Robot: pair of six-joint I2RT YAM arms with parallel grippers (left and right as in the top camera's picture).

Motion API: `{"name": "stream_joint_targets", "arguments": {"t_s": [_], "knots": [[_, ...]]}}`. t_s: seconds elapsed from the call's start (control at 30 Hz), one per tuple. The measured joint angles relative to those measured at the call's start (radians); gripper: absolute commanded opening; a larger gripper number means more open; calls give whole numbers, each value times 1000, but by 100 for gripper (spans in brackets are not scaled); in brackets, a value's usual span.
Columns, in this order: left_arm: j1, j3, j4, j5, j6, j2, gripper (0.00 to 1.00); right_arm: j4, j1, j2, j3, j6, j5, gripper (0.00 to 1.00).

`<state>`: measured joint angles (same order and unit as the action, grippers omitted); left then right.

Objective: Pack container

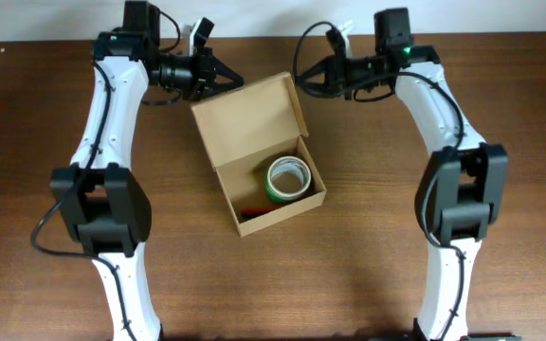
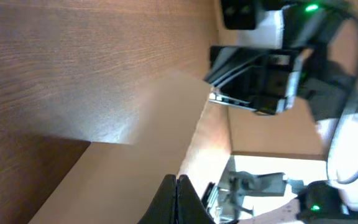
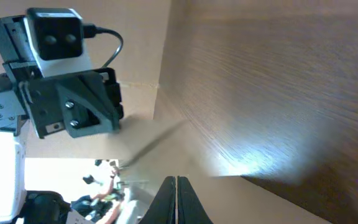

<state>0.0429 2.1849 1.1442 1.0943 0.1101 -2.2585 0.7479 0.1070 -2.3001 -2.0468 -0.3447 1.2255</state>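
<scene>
The box [image 1: 282, 214] lay with its flap [image 1: 246, 116] back toward 11 o'clock, left gripper [image 1: 233, 80] at the flap's 12, right gripper [image 1: 301, 83] at its 2, both with fingers pressed together.

A brown wooden counter [image 1: 349, 256] takes up nearly all I can see. A pale strip [image 1: 254, 17] runs along its far edge. 1 roll of tape [image 1: 289, 178], green and white, lies flat inside the container [image 1: 245, 118]. A small red thing [image 1: 253, 209] lies in there too, just beside the roll. It is too small to tell what it is.
</scene>
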Motion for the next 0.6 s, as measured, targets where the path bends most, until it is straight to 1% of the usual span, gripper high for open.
{"name": "stream_joint_targets", "arguments": {"t_s": [0.13, 0.27, 0.37, 0.53, 0.6], "knots": [[10, 5, 58, -27, -40, 13, 2, 23, 18, 43, -1, 4, -27, 4], [21, 5, 135, -45, -89, 12, 2, 92, 32, 48, -1, 20, -59, 4], [39, 5, 140, -56, -111, 12, 2, 128, 32, 48, -1, 43, -84, 4], [62, 5, 142, -60, -126, 12, 2, 143, 32, 48, -1, 63, -120, 4], [61, 5, 143, -79, -127, 12, 2, 179, 32, 48, -1, 68, -159, 4]]}}
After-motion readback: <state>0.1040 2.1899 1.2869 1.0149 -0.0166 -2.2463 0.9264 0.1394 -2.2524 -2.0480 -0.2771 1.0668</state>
